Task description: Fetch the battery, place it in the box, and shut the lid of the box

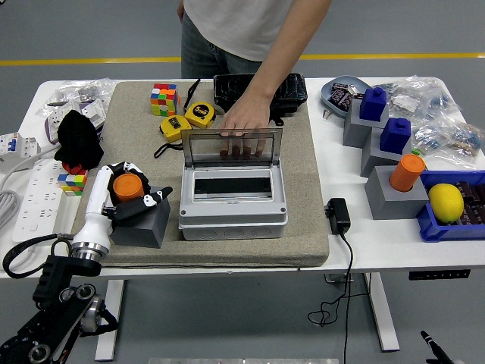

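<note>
The orange battery (126, 186) is seated upright in a dark grey block (142, 220) near the front left edge of the tan mat (303, 227). It is gripped by the left robot hand (129, 189), whose fingers are curled around it from both sides. The grey box (233, 203) is set just to the right of the block, with only a narrow gap left between them. Its clear lid (231, 149) is held upright at the back by a person's hand (244, 121), the fingertips being seen through the plastic. The box's black recess is left open from above. Two yellow tape measures (188, 120) and a colour cube (164, 99) are found behind, well apart from the block. A black adapter (338, 215) is placed on the white counter (356, 250), just beyond the mat's right edge.
</note>
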### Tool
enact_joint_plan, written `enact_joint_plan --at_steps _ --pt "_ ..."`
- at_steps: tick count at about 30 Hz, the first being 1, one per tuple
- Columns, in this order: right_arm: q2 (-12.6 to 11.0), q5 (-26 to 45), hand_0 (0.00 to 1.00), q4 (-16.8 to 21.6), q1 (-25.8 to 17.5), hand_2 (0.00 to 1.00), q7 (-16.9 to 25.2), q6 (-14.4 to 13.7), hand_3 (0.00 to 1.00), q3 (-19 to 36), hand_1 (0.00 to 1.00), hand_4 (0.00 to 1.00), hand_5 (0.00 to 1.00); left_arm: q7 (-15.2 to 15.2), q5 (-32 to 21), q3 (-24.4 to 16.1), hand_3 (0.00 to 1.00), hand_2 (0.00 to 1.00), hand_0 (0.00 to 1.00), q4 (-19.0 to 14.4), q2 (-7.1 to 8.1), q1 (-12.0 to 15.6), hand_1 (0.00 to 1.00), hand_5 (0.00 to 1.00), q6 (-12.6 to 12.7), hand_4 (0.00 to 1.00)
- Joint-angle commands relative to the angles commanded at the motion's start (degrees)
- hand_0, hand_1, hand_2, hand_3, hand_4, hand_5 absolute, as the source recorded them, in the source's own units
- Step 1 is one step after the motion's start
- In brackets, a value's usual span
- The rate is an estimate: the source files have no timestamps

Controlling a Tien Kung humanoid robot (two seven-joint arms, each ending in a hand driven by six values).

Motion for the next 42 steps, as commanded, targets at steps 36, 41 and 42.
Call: enact_joint_plan --at_steps 36,41,42 --pt "0.09 -0.22 0.976 0.0 -0.96 0.757 -0.02 -0.02 0.791 0.41 0.823 0.998 0.998 4.58 24.37 13.56 0.014 0.04 0.06 -8.88 3.97 -9.97 0.002 0.002 7.21 0.972" --pt "-0.08 -0.26 0.976 0.0 -0.61 0.757 -0.01 -0.03 0.79 0.41 0.823 0.998 0.998 5.94 27.98 20.09 0.01 0.039 0.06 -6.58 3.68 -13.65 0.002 0.002 7.7 0.955" --pt "-0.1 -0.25 0.976 0.0 -0.38 0.757 0.02 -0.04 0.79 0.46 0.823 0.998 0.998 6.29 28.85 22.09 0.01 0.039 0.06 -5.32 3.41 -15.17 0.002 0.002 7.89 0.955"
